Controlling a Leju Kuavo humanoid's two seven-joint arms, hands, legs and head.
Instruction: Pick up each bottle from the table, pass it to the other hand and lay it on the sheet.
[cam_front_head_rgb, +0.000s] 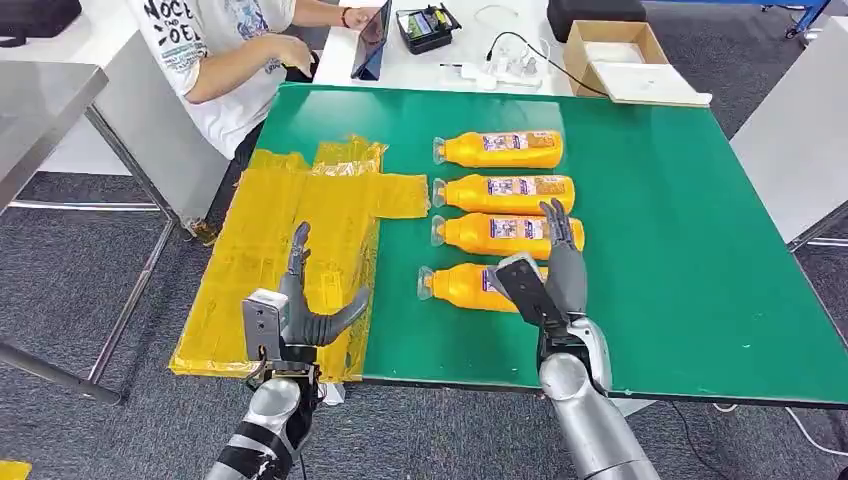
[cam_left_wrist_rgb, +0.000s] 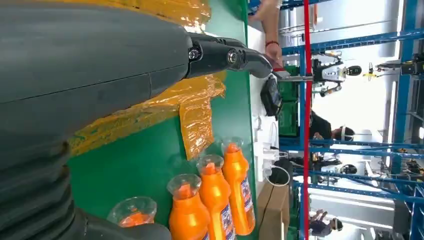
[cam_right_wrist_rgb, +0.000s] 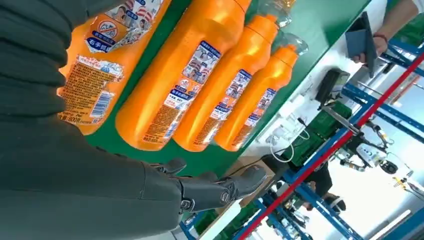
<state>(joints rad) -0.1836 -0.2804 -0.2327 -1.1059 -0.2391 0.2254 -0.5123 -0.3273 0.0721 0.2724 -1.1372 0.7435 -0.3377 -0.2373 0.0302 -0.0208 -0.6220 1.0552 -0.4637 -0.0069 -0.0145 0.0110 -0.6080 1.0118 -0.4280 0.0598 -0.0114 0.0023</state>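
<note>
Several orange bottles with clear caps lie side by side on the green table (cam_front_head_rgb: 680, 250), caps pointing left. My right hand (cam_front_head_rgb: 550, 275) is over the base end of the nearest bottle (cam_front_head_rgb: 455, 285) with its fingers stretched out, gripping nothing. I cannot tell whether it touches the bottle. The right wrist view shows that bottle (cam_right_wrist_rgb: 115, 50) close beside my right hand (cam_right_wrist_rgb: 75, 165). My left hand (cam_front_head_rgb: 300, 310) is open above the near edge of the yellow sheet (cam_front_head_rgb: 300, 215), holding nothing. In the left wrist view my left hand (cam_left_wrist_rgb: 100, 75) is over the sheet (cam_left_wrist_rgb: 195, 110), with the bottles (cam_left_wrist_rgb: 215, 200) beyond.
A person in a white shirt (cam_front_head_rgb: 215, 50) sits at the table's far left corner with a tablet (cam_front_head_rgb: 372, 40). On a white table behind are a black tray (cam_front_head_rgb: 428, 28), cables and a cardboard box (cam_front_head_rgb: 625, 60). A grey table (cam_front_head_rgb: 40, 110) stands at the left.
</note>
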